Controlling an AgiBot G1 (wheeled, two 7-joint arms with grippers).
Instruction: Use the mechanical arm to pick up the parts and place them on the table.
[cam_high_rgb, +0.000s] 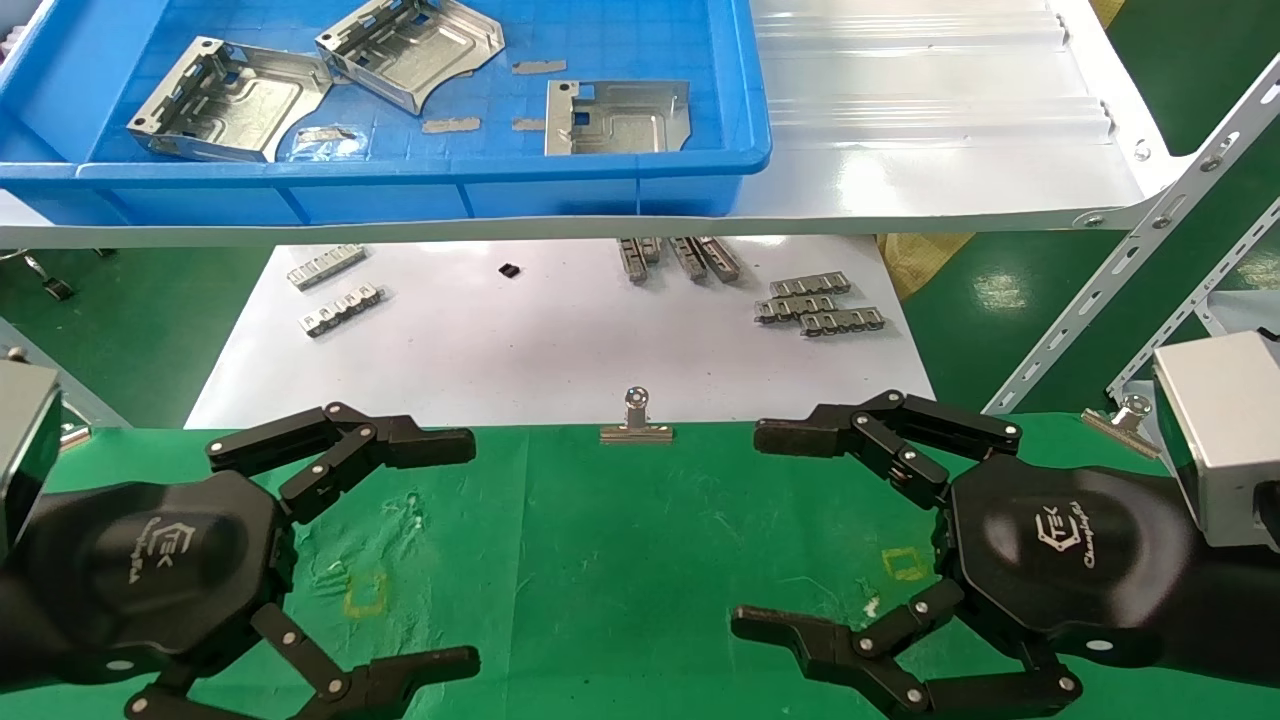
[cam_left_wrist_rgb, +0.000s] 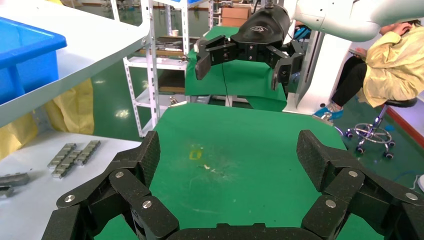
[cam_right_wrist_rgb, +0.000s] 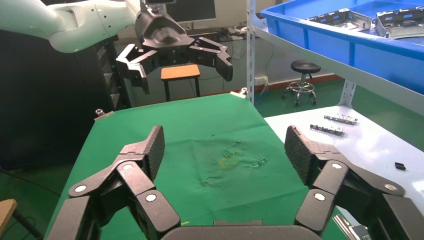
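Observation:
Three silvery parts lie in the blue tray (cam_high_rgb: 400, 175) at the back: one on the left (cam_high_rgb: 235, 100), one in the middle (cam_high_rgb: 415, 50), one on the right (cam_high_rgb: 620, 118). Two of them show in the right wrist view (cam_right_wrist_rgb: 342, 17). My left gripper (cam_high_rgb: 472, 552) is open and empty, high over the left of the green table (cam_high_rgb: 620, 560). My right gripper (cam_high_rgb: 750, 530) is open and empty over its right side. The two face each other. Each wrist view shows its own open jaws, the left gripper (cam_left_wrist_rgb: 230, 155) and the right gripper (cam_right_wrist_rgb: 222, 150), over bare green cloth.
The tray stands on a white shelf (cam_high_rgb: 950, 150) held by slanted perforated struts (cam_high_rgb: 1130, 270) at the right. Under it lies a white sheet (cam_high_rgb: 560, 340) with small grey slotted strips (cam_high_rgb: 820, 305). Binder clips (cam_high_rgb: 636, 420) grip the cloth's far edge. Yellow squares (cam_high_rgb: 365, 595) mark the cloth.

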